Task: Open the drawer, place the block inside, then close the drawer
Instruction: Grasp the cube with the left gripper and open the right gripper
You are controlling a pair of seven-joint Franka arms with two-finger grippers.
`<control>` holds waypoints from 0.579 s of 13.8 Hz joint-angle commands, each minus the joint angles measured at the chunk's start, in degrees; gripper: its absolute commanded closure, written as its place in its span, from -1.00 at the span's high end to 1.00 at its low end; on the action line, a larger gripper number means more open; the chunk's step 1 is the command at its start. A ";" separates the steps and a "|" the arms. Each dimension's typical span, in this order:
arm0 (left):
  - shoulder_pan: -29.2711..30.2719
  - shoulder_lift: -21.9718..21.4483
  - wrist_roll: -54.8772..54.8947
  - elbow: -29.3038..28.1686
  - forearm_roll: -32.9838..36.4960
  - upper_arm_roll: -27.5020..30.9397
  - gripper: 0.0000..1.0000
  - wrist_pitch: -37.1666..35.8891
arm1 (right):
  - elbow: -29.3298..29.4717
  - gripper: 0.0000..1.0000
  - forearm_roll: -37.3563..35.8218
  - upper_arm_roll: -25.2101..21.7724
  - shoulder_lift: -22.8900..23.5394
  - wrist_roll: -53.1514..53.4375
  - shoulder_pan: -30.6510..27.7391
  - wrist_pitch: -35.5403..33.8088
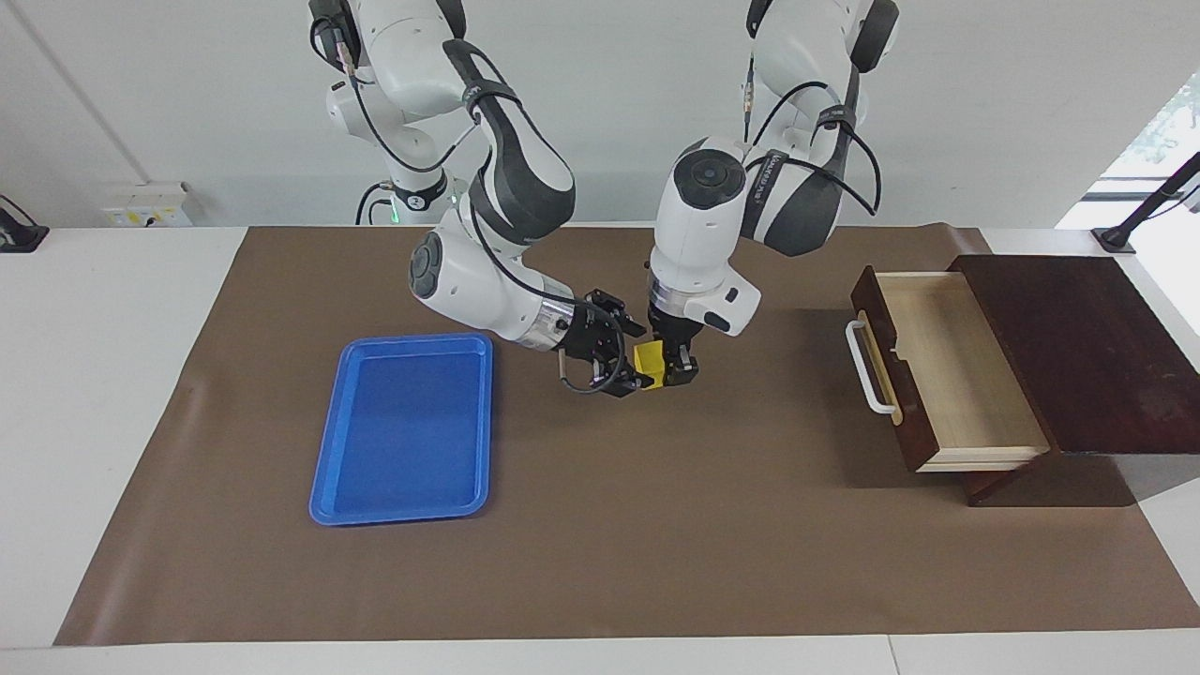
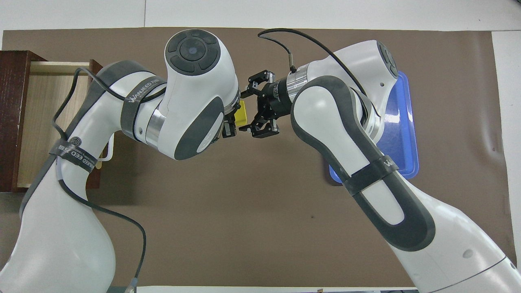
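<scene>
Midair, left gripper (image 1: pixel 671 367) is clamping the block (image 1: pixel 649 362); right gripper (image 1: pixel 626 367) is standing spread beside it.
Judging it light, rigid, smooth: pinching flat opposite faces.

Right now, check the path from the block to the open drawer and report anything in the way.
Nothing visible blocks it. The block is up in the left gripper; only bare mat lies between it and the open drawer.

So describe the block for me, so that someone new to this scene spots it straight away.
Start from the brown mat between the blue tray and the open drawer. Over the mat's middle the two arms' grippers meet; the block is clamped in the left gripper, with the right gripper opened beside it. It is the only bright yellow thing, a small cube among black fingers.
</scene>
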 commanded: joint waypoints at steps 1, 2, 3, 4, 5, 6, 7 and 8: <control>-0.36 -0.16 -0.48 -0.08 0.94 0.77 -1.00 -0.04 | -0.80 0.76 1.02 0.25 -0.58 0.45 -0.72 0.21; -0.36 -0.16 -0.48 -0.08 0.85 0.77 -1.00 0.04 | -0.80 0.77 1.02 0.25 -0.58 0.36 -1.07 0.03; -0.27 -0.16 -0.39 -0.08 0.94 0.77 -1.00 0.05 | -0.80 0.77 0.93 0.25 -0.67 0.27 -1.25 -0.06; -0.18 -0.16 -0.39 -0.08 0.94 0.77 -1.00 -0.13 | -0.88 0.77 0.93 0.25 -0.67 0.27 -1.25 0.03; -0.09 -0.42 -0.31 0.01 0.85 1.03 -1.00 -0.48 | -0.88 0.77 0.93 0.25 -0.67 0.27 -1.25 0.03; 0.52 -1.12 -0.30 0.01 0.85 1.03 -1.00 -0.57 | -0.80 0.77 0.93 0.25 -0.67 0.27 -1.42 -0.06; 1.39 -1.47 -0.22 0.10 0.76 1.03 -1.00 -0.74 | -0.88 0.78 0.93 0.25 -0.75 0.27 -1.51 -0.15; 2.10 -1.56 -0.04 0.19 0.76 1.03 -1.00 -1.27 | -1.23 0.78 0.84 0.07 -0.93 0.10 -1.43 -0.23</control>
